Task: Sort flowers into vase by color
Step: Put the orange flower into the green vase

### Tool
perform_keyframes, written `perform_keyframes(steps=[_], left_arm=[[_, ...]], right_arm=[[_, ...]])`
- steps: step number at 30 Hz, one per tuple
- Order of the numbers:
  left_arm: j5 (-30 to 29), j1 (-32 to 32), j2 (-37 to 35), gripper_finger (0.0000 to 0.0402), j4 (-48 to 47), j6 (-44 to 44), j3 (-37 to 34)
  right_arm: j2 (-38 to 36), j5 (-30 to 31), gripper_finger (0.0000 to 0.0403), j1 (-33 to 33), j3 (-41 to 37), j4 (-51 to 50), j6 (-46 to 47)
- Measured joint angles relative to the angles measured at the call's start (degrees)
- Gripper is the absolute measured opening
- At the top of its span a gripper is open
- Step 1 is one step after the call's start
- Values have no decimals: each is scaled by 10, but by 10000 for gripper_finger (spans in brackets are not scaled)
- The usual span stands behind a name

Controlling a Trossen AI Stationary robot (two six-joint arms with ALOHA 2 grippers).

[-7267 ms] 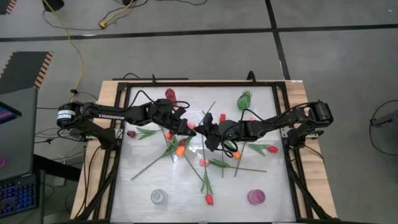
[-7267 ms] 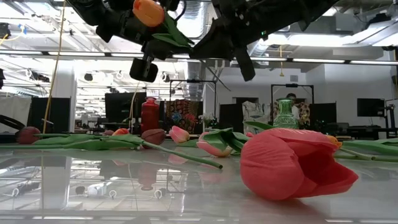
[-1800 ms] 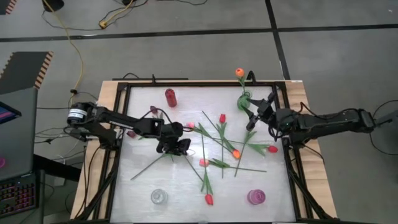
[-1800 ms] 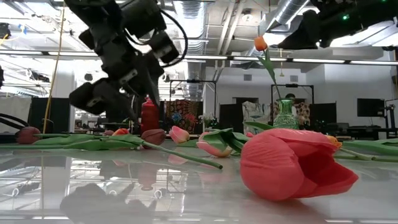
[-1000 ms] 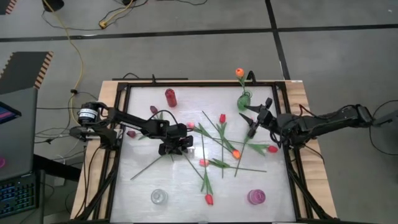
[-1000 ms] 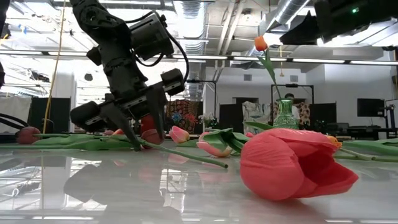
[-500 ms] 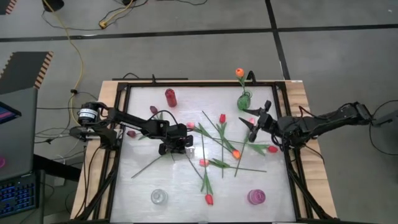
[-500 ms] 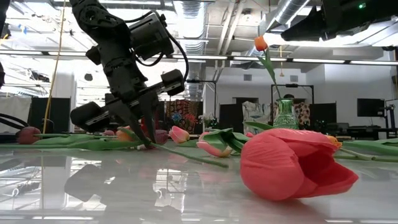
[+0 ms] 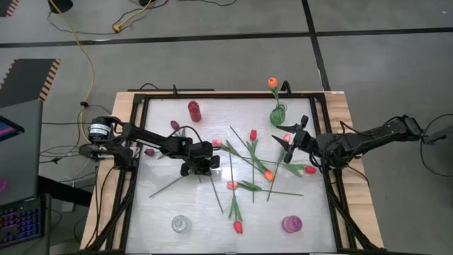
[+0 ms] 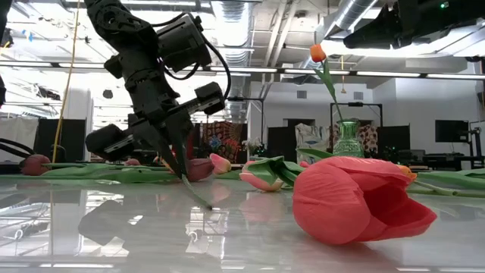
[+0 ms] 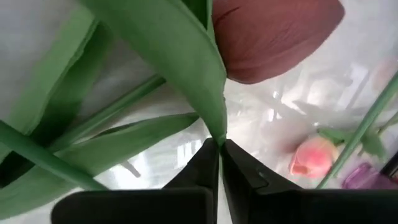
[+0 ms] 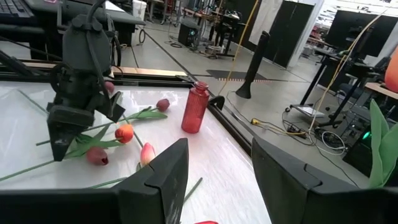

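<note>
Both arms are dark, jointed tubes trailing black cables. The left arm (image 9: 134, 133) carries a white round label at its base; the right arm (image 9: 368, 138) ends in blocky black fingers (image 12: 158, 180).

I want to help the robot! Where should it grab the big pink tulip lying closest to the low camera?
Probably by the thin green stem, not the soft pink tulip head, which could squash. The flower lies flat on the white table, so a gripper would best come straight down from above, fingers either side of the stem, just behind the head.
</note>
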Motion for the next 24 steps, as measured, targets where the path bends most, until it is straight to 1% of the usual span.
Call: perform_keyframes(steps=[2,4,9,14,17,19,22,24], left_arm=[[-1,-3,-8,0,0,16,0],[-15,-6,-20,0,0,34,0],[-73,-8,-70,0,1,89,0],[-145,-7,-122,0,6,139,0],[-195,-7,-143,0,50,196,0],[-224,-5,-150,0,105,250,0],[-250,3,-153,0,203,345,0],[-262,11,-153,0,247,405,3]], right_arm=[[0,0,203,0,0,0,0],[0,0,203,0,0,0,0],[0,0,203,0,0,0,0],[0,0,203,0,0,3,0],[0,0,203,-1,0,18,11],[0,1,203,-1,0,40,14],[0,1,203,-1,0,74,14],[0,1,203,-1,0,93,14]])
